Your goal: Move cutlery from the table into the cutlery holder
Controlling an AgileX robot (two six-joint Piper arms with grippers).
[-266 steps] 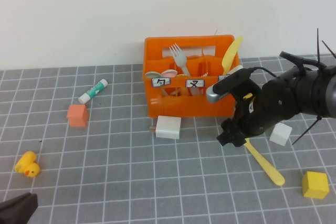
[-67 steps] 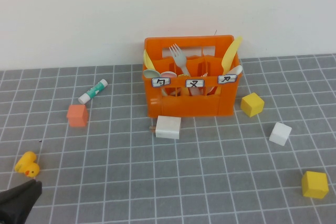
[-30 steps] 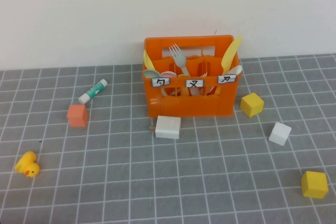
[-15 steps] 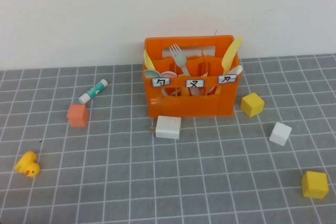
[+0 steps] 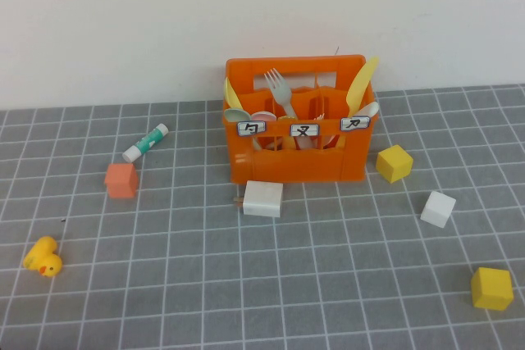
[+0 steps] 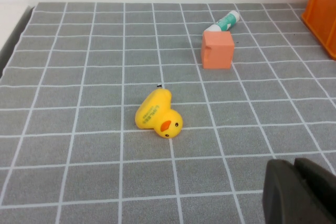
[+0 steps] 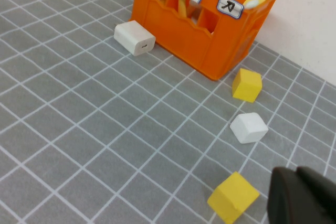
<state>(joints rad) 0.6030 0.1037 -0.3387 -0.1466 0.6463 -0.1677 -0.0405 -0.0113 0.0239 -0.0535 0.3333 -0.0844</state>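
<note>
The cutlery holder [image 5: 296, 125] is set against the back wall, and open counter [image 5: 246, 284] is left in front of it. More than four cutlery pieces are counted standing inside; a grey fork [image 5: 279, 92] and a yellow spoon [image 5: 362, 86] are told apart. Two yellow cubes, two white blocks, one orange cube, one tube and one duck lie around it. The left gripper [image 6: 299, 192] and right gripper [image 7: 302, 198] are kept well away from it, jaws closed, nothing held.

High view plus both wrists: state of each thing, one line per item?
cutlery holder: upright, near the wall.
cutlery: all standing in the holder, none on the table.
tube: lying flat.
toy duck: tipped on its side.
left gripper: shut, empty, raised over the table.
right gripper: shut, empty, raised over the table.
</note>
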